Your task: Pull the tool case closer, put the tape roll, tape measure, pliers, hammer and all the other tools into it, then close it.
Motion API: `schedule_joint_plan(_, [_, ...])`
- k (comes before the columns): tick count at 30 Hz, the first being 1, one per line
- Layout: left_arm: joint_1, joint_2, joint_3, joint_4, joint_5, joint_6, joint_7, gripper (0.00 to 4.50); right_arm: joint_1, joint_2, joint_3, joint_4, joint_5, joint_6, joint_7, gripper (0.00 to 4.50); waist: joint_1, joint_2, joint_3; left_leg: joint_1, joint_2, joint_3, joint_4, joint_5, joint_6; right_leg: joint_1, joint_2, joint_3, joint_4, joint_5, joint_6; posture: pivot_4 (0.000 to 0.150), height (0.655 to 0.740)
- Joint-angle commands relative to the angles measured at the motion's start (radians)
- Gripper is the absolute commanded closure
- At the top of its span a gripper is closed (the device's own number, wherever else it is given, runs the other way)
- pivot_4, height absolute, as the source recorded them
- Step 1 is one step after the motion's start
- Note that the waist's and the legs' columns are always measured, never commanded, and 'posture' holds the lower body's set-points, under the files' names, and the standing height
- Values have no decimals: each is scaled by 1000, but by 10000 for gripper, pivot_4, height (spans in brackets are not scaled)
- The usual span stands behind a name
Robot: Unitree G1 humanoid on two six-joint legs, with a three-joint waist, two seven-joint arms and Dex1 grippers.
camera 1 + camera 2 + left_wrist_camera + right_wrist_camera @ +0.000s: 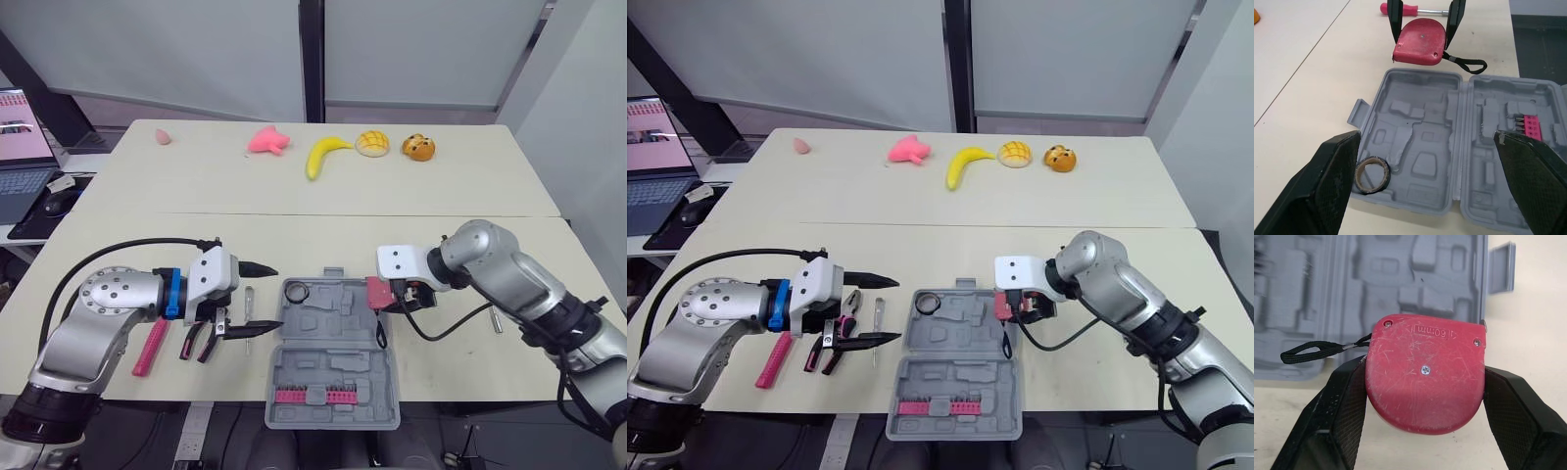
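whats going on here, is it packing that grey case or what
Yes, it's packing. The open tool case lies on the table with the tape roll in one recess. The right gripper is shut on the red tape measure at the case's right edge. The left gripper is open beside the case's left side, near the pliers, which lie unpacked on the table.

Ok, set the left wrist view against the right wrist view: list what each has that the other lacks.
Left wrist view: the tape roll in the tool case, the pink bit strip, a red-handled driver on the table, the open left gripper. Right wrist view: raised lettering across the red tape measure. Shared: that tape measure clamped in the right gripper, its black strap, the open gray case.
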Motion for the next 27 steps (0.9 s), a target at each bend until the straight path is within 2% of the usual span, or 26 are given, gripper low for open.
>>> schedule_joint_plan(1, [-2, -21, -8, -9, 20, -22, 31, 0, -39, 34, 18, 60, -37, -51, -12, 13293, -3, 0, 0, 0, 0, 0, 0, 0, 0, 0, 0, 0, 0, 0, 0, 1500, 7255])
schedule_joint_plan(13, [25, -40, -19, -12, 19, -38, 16, 0, -115, 172, 56, 287, -117, -157, -19, 13294, -6, 0, 0, 0, 0, 0, 0, 0, 0, -1, 0, 0, 1, 0, 0, 1500, 7255])
schedule_joint_plan(27, [37, -36, -29, -23, 19, -35, 8, 0, -125, 213, 49, 336, -156, -208, -15, 13294, -6, 1, 0, 0, 0, 0, 0, 0, 0, -1, 0, 0, 2, 0, -1, 1500, 7255])
